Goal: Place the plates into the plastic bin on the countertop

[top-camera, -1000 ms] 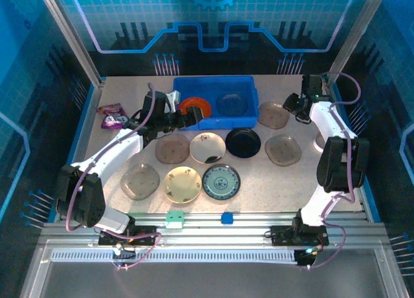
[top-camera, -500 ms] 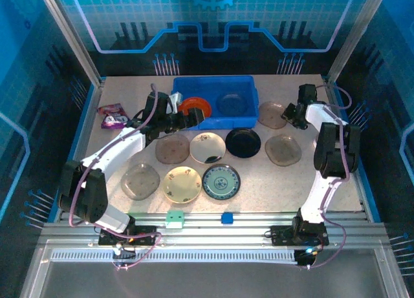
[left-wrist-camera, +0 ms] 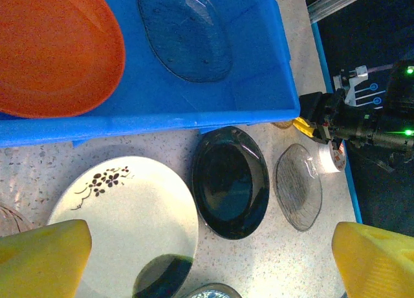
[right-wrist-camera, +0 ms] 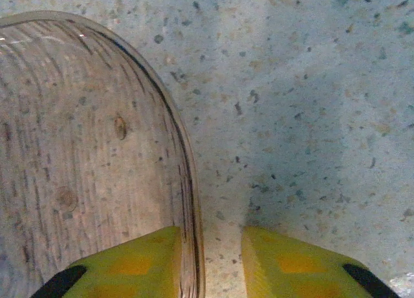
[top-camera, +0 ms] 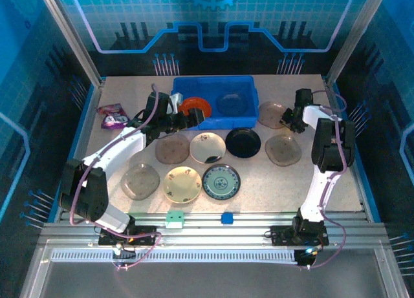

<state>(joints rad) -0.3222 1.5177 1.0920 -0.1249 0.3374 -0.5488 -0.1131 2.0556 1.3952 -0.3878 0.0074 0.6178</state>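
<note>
The left arm (top-camera: 110,152) reaches from its base up and to the right, well above the worktop (top-camera: 272,181). The left gripper (top-camera: 183,121) hangs wide open, holding nothing, at the near left edge of the bin (top-camera: 213,81). The right arm (top-camera: 326,149) stands tall and folds back down. The right gripper (right-wrist-camera: 217,246) points down with its fingers a little apart, one on each side of the rim of a grey plate (top-camera: 270,114). That plate lies flat just right of the bin. The bin sits at the back, with its long side going left to right. An orange plate (top-camera: 195,108) and a clear plate (top-camera: 231,104) lie inside it.
</note>
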